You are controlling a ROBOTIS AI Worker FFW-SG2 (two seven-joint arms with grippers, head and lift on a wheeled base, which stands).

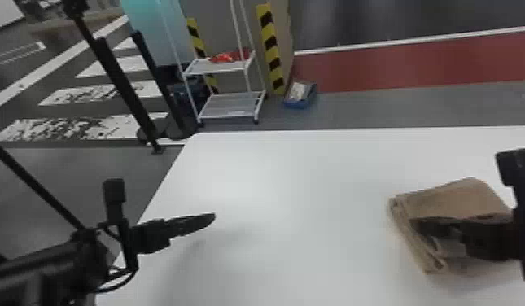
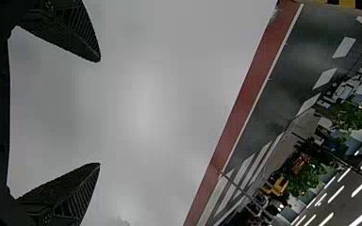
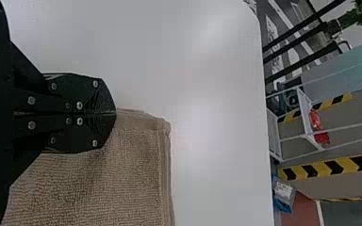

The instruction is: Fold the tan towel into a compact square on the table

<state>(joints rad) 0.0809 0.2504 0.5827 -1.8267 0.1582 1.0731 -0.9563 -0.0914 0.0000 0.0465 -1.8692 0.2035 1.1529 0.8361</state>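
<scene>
Right, I'm running this off the R gripper (image 3: 115, 113), b/c it's the one sitting at the towel (image 1: 456, 197); the L gripper (image 2: 100, 113) is hanging well apart, over the L part of the table (image 1: 294, 183), w/ its fingers spread wide and nothing btwn them. The R fingers are meeting flat along their seam; whether they're pinching any cloth I can't tell.

In the head view the R gripper is coming in from the R side and pointing L, so its fingers are running across the towel and ending nr its L edge. That edge, where the layers are stacking up, is running from far to near, so the fingers are crossing it rather than lining up w/ it. Most of the towel is lying R of the fingertips, some on the far side of the fingers, some on the near side. In the R wrist view a towel corner is showing just past the tips.

I'm reading this as a late fold or a tidy-up, the towel already lying as a small layered block on the R part of the table. If cloth is caught, I'm needing to bring that L edge R, over the block; if not, I'm opening and lifting off gently, b/c a sideways drag is likely to skew the layers.
</scene>
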